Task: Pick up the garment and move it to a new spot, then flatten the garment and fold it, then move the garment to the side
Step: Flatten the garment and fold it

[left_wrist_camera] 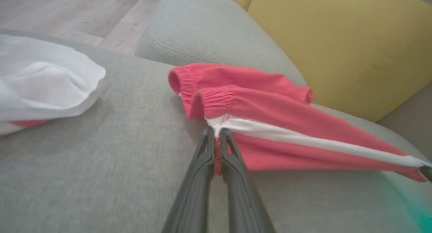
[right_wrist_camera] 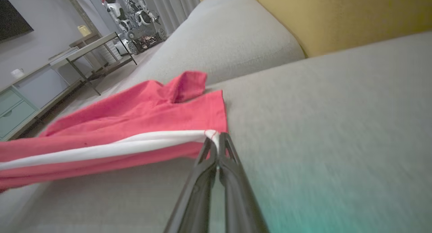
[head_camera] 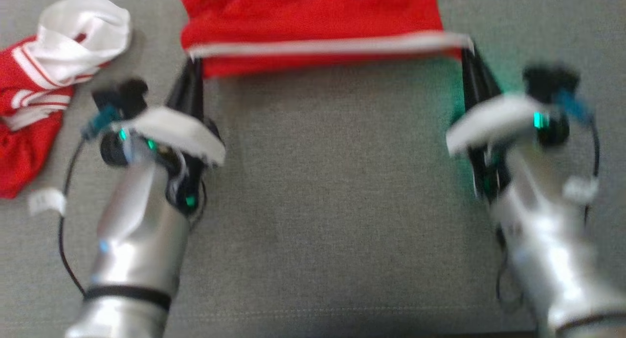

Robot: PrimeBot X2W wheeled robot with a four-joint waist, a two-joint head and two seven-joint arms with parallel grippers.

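Note:
The garment (head_camera: 313,25) is red with a white stripe along its near edge, and it is stretched across the grey sofa seat between both arms. My left gripper (head_camera: 192,64) is shut on its left corner, where red cloth bunches between the fingertips (left_wrist_camera: 216,138). At the other end of the white stripe (right_wrist_camera: 135,143), my right gripper (head_camera: 467,47) is shut on the right corner (right_wrist_camera: 214,137). The near edge hangs taut and slightly raised off the seat.
A second red and white garment (head_camera: 49,74) lies crumpled at the far left of the grey sofa seat (head_camera: 332,206). Yellow cushions (left_wrist_camera: 337,40) stand behind it. A grey armrest (right_wrist_camera: 229,37) borders the seat, with floor and furniture beyond.

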